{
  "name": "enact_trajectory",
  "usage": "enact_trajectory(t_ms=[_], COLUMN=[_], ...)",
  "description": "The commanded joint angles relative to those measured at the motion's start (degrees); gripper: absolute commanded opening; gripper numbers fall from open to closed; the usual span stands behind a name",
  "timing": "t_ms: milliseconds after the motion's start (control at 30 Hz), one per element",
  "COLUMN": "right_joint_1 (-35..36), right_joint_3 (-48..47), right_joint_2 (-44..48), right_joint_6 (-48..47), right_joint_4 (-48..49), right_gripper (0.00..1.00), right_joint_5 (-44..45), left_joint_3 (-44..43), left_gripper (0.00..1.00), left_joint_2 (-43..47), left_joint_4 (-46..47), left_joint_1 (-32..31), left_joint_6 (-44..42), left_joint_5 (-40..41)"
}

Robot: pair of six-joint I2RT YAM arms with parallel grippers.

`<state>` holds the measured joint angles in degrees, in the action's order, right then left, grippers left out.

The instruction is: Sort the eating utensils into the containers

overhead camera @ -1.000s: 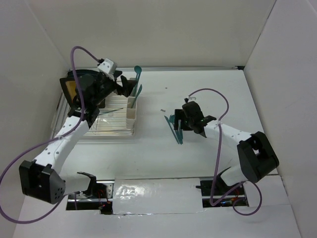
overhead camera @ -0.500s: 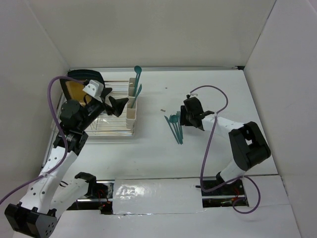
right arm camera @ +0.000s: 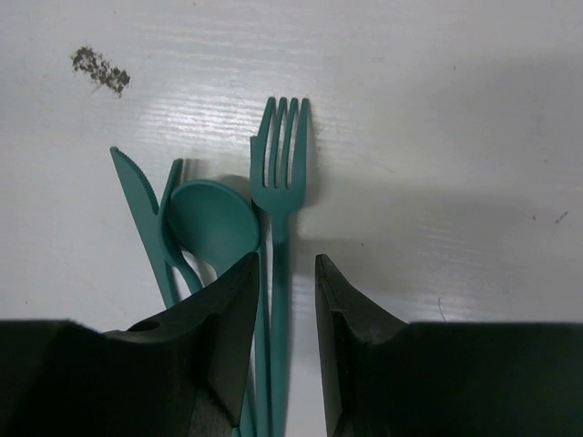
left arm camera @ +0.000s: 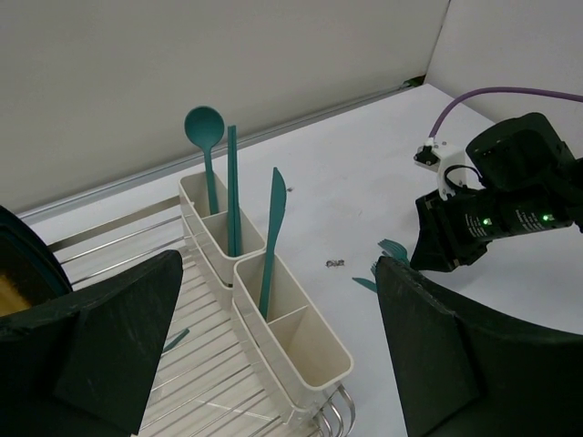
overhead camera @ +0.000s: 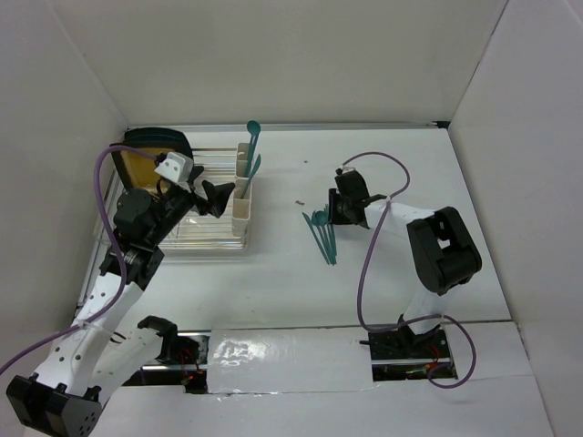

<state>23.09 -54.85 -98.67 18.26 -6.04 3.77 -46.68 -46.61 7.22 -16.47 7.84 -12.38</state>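
About five teal utensils lie together on the table (overhead camera: 322,233), among them a fork (right arm camera: 282,182), a spoon (right arm camera: 214,223) and a knife (right arm camera: 137,200). My right gripper (right arm camera: 287,300) is low over them, narrowly open, with the fork's handle between its fingers (right arm camera: 228,337); in the top view it (overhead camera: 333,215) is at their far end. The cream containers (overhead camera: 242,196) stand in a row on the rack's right side. They hold a spoon (left arm camera: 205,127), a straight handle (left arm camera: 232,182) and a knife (left arm camera: 271,228); the nearest cup (left arm camera: 310,350) is empty. My left gripper (overhead camera: 211,196) is wide open and empty, left of the cups.
A clear wire dish rack (overhead camera: 196,232) sits at the left, with a dark plate with an orange centre (overhead camera: 146,159) standing at its far left. A small dark speck (overhead camera: 299,200) lies between the rack and the utensils. White walls enclose the table.
My left gripper has pulled back from the top of the far cups, toward the near left. My right arm has folded in and its gripper has settled over the fork's handle.
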Motion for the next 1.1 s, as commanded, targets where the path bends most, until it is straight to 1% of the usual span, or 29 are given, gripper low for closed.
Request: enact_trajectory(t_ms=[0,133,167,200,367,400,433,467,500,567,600,633,700,733,767,833,867,900,967,1000,1067], right_joint_1=[-0.06,0.02,0.02,0.02,0.11,0.11,0.02,-0.06,0.02,0.02,0.02,0.11,-0.06,0.02,-0.15,-0.67,-0.94,-1.12,-1.38,-1.38,-1.38], right_joint_3=[-3.77,-3.77,-3.77,-3.77,-3.77,-3.77,-3.77,-3.77,-3.77,-3.25,-2.38,-1.84,0.44,1.4,2.8,3.6,3.61,3.61,4.13,4.14,4.14], right_joint_2=[-1.87,-3.54,-3.63,-4.15,-6.26,-7.14,-7.15,-7.58,-7.76,-7.5,-6.89,-6.19,-2.59,-0.66,3.45,7.95,9.97,13.82,17.27,20.24,22.99], right_joint_6=[-1.03,-1.21,-1.3,-1.3,-1.73,-1.83,-2.0,-2.18,-2.09,-2.18,-2.44,-2.53,-3.14,-3.23,-3.06,-2.27,-1.74,-1.22,-0.69,-0.34,0.37], right_joint_4=[1.13,0.51,-0.02,-0.02,-0.02,-0.54,-0.55,-1.16,-1.16,-1.16,-1.16,0.14,2.77,3.84,4.54,5.08,5.6,5.6,5.6,6.21,7.36], right_gripper=[0.38,0.34,0.3,0.29,0.27,0.25,0.2,0.08,0.02,0.0,0.0,0.0,0.0,0.0,0.0,0.0,0.0,0.0,0.0,0.0,0.0], right_joint_5=[-0.26,2.02,2.03,2.9,4.05,4.57,5.1,5.11,5.72,5.72,5.72,3.72,0.9,-2.24,-3.67,-6.31,-8.76,-10.09,-14.38,-15.88,-20.54], left_joint_3=[0.35,0.36,0.36,0.44,0.71,0.71,0.62,0.62,0.62,0.45,0.18,-0.25,-1.83,-2.54,-4.02,-5.79,-8.14,-9.3,-11.76,-12.55,-13.79], left_gripper=[1.0,1.0,1.0,1.0,1.0,1.0,1.0,1.0,1.0,1.0,1.0,1.0,1.0,1.0,1.0,1.0,1.0,1.0,1.0,1.0,0.99], left_joint_2=[1.17,0.82,0.91,0.91,0.91,0.99,0.91,0.91,0.82,0.64,0.38,0.38,-1.1,-1.64,-2.43,-5.41,-6.47,-8.3,-10.25,-10.95,-12.89], left_joint_4=[2.44,2.36,2.44,2.44,2.71,2.71,2.62,2.71,2.62,2.36,2.1,1.74,0.17,-0.45,-2.11,-4.14,-6.58,-7.04,-10.02,-10.47,-11.0], left_joint_1=[-0.32,-0.58,-0.58,-0.58,-0.58,-0.49,-0.58,-0.58,-0.58,-0.67,-0.76,-1.02,-1.46,-1.55,-1.55,-1.81,-1.9,-2.07,-2.07,-2.08,-2.08], left_joint_6=[-1.33,-1.51,-1.51,-1.59,-1.68,-1.86,-1.86,-1.86,-1.95,-1.86,-1.86,-1.6,-0.03,0.77,1.82,3.84,5.07,8.04,10.43,11.58,14.48], left_joint_5=[1.66,2.19,2.27,2.27,2.19,2.1,2.19,2.19,2.01,0.96,-0.87,-0.8,-1.94,-2.55,-4.13,-6.24,-7.64,-8.53,-12.47,-13.36,-15.47])
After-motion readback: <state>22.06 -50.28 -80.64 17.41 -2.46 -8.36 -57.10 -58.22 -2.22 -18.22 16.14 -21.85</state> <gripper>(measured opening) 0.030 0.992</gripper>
